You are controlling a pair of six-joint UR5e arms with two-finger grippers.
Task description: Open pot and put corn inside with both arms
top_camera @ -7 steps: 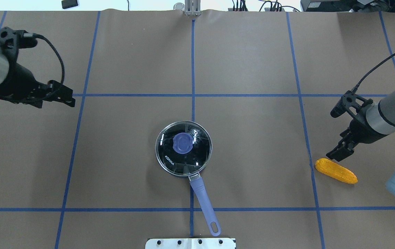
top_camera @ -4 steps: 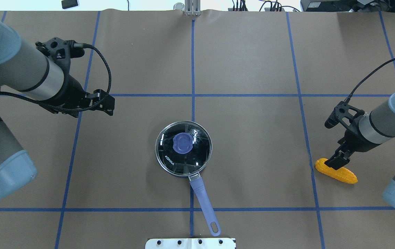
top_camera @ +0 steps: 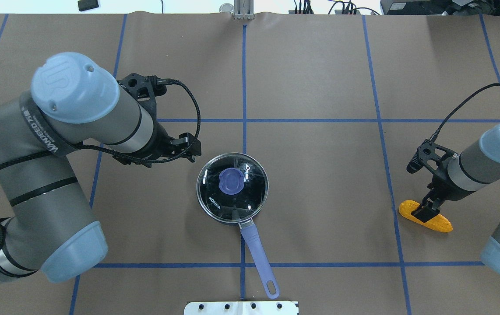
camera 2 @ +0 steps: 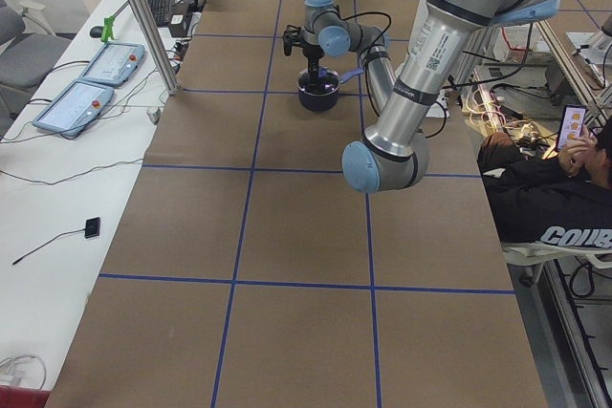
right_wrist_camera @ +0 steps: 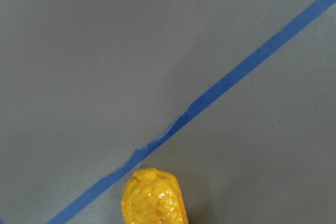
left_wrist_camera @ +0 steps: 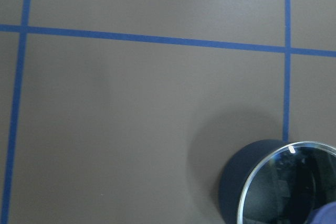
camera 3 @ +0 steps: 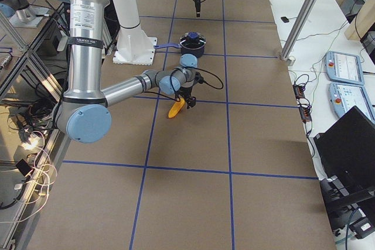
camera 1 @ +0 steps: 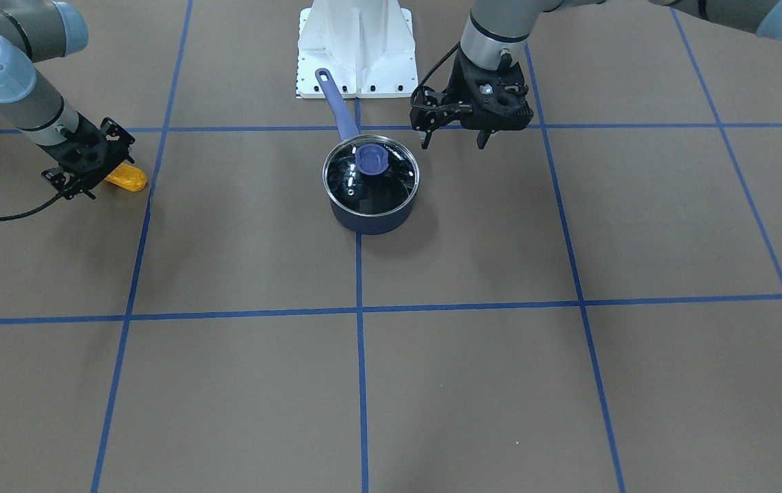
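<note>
Covering pot (camera 1: 372,220): lid (top_camera: 250,197) | left end effector (camera 1: 455,140) spread | right end effector (top_camera: 423,213) at corn (top_camera: 439,223): unclear

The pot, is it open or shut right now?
Shut. The glass lid, blue knob on top, sits flat on the pot. The left gripper hangs beside it, fingers apart, not touching.

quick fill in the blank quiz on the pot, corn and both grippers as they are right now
The lid sits ___ the pot.
The right gripper is down over the ___.
The left gripper is beside the pot and holds ___.
Missing words: on; corn; nothing.
</note>
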